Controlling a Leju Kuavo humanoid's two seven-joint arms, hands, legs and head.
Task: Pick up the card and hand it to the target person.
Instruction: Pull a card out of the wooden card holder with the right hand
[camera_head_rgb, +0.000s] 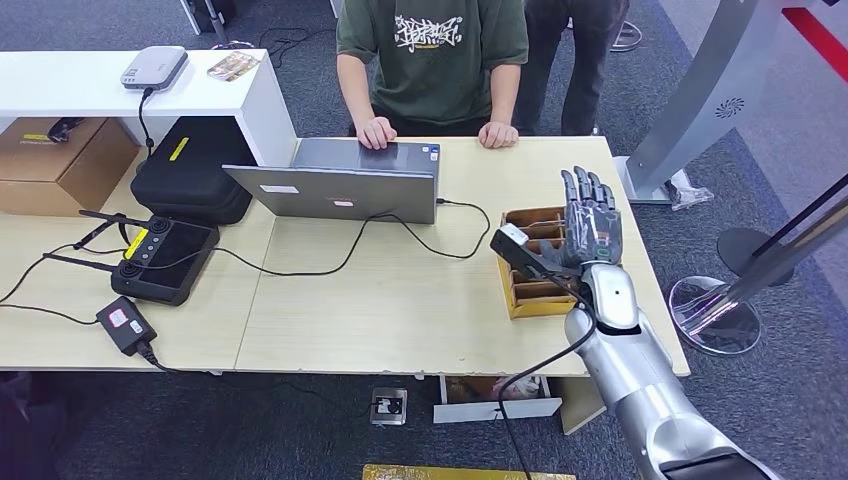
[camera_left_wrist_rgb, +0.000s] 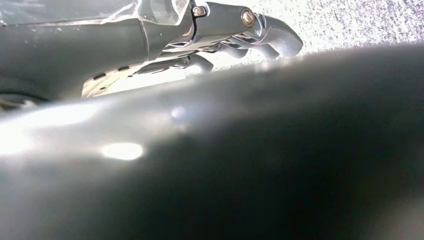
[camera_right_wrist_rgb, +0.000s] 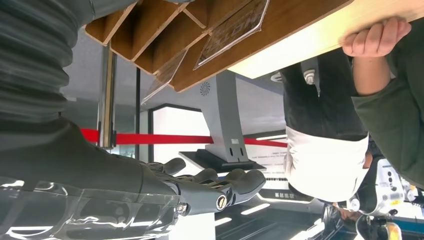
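Observation:
A wooden card holder (camera_head_rgb: 533, 291) with several slots stands near the table's right edge. In the right wrist view a clear card (camera_right_wrist_rgb: 231, 32) leans in one slot of the holder (camera_right_wrist_rgb: 150, 30), and a second card (camera_right_wrist_rgb: 165, 75) leans in another. My right hand (camera_head_rgb: 590, 220) hovers over the holder with its fingers stretched out and holds nothing; its dark fingers (camera_right_wrist_rgb: 215, 187) stay apart from the cards. A person in a green T-shirt (camera_head_rgb: 432, 60) sits at the far side, one hand on the laptop and the other resting on the table edge. My left hand (camera_left_wrist_rgb: 240, 35) hangs low beside my body and holds nothing.
An open laptop (camera_head_rgb: 340, 180) stands mid-table with a cable running toward the holder. A black bag (camera_head_rgb: 190, 170), a controller (camera_head_rgb: 165, 258) and a power adapter (camera_head_rgb: 125, 325) lie to the left. A grey stand (camera_head_rgb: 700, 90) and a barrier post base (camera_head_rgb: 715, 315) are off the right edge.

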